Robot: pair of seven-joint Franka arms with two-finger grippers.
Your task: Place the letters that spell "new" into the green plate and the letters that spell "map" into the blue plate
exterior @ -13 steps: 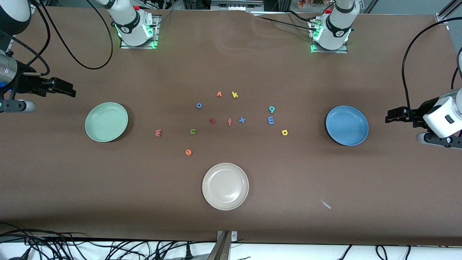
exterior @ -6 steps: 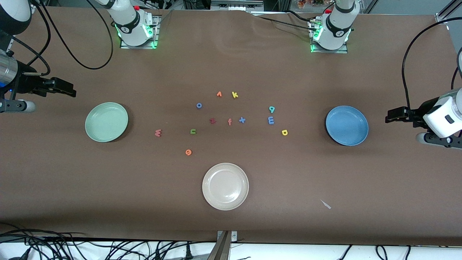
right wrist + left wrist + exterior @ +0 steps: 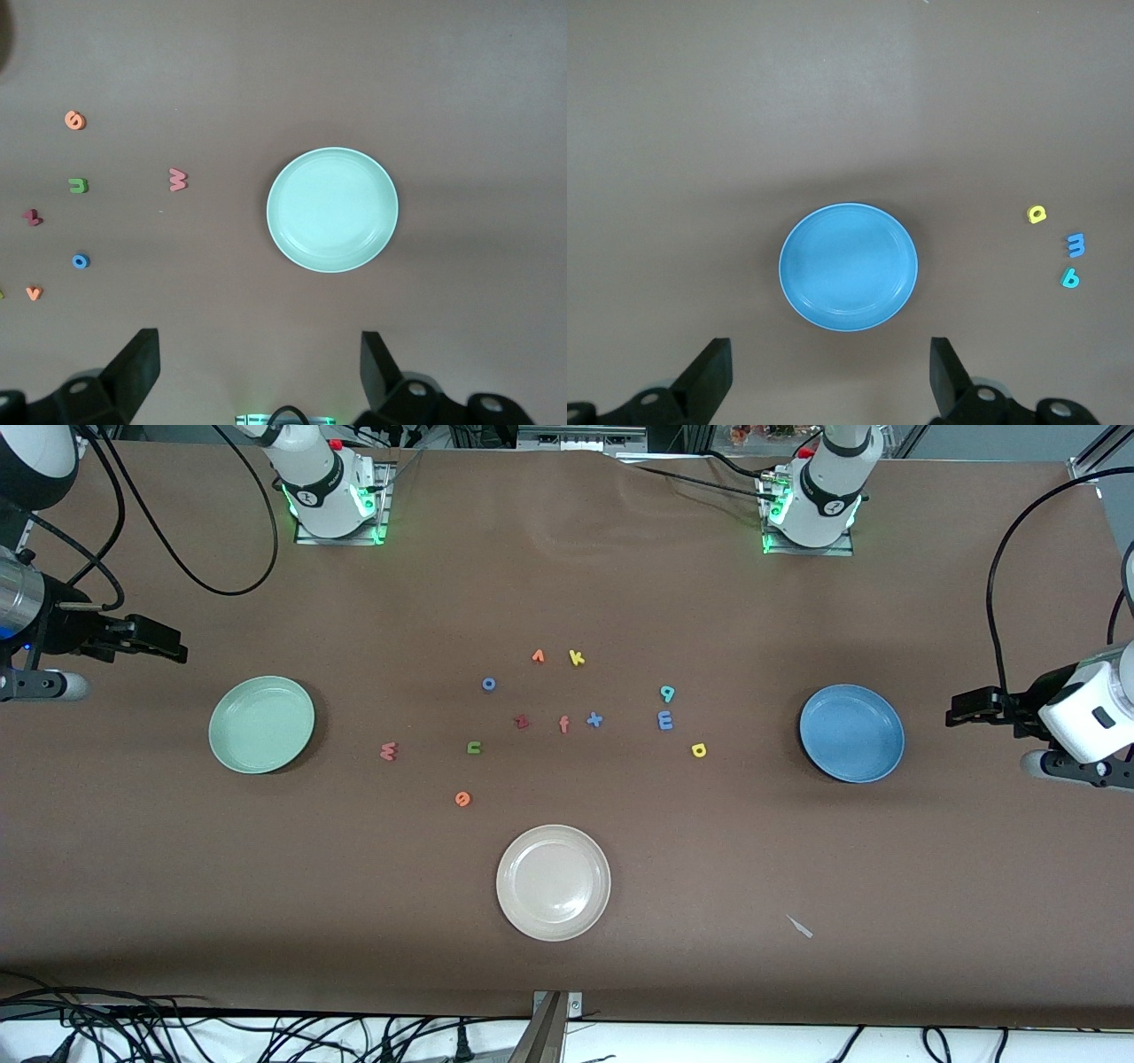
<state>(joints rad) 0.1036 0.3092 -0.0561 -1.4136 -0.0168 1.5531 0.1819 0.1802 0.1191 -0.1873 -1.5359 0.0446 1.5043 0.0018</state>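
Both arms wait at the table's ends, jaws spread wide and empty. The right gripper (image 3: 257, 376) hangs at ten o'clock of the green plate (image 3: 232, 755); the w (image 3: 388, 752), n (image 3: 474, 747) and e (image 3: 462, 799) lie at its three o'clock. The left gripper (image 3: 831, 376) hangs at three o'clock of the blue plate (image 3: 819, 760); the m (image 3: 665, 720), a (image 3: 699, 750) and p (image 3: 668, 693) lie at its nine o'clock.

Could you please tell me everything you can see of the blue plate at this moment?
The blue plate is round, shallow and medium blue, with a low raised rim and a smooth, slightly glossy surface that looks like plastic. It sits flat and upright on the brown table cover toward the left arm's end. It holds nothing and nothing touches it. The yellow a, blue m and teal p lie apart from it, toward the middle of the table.
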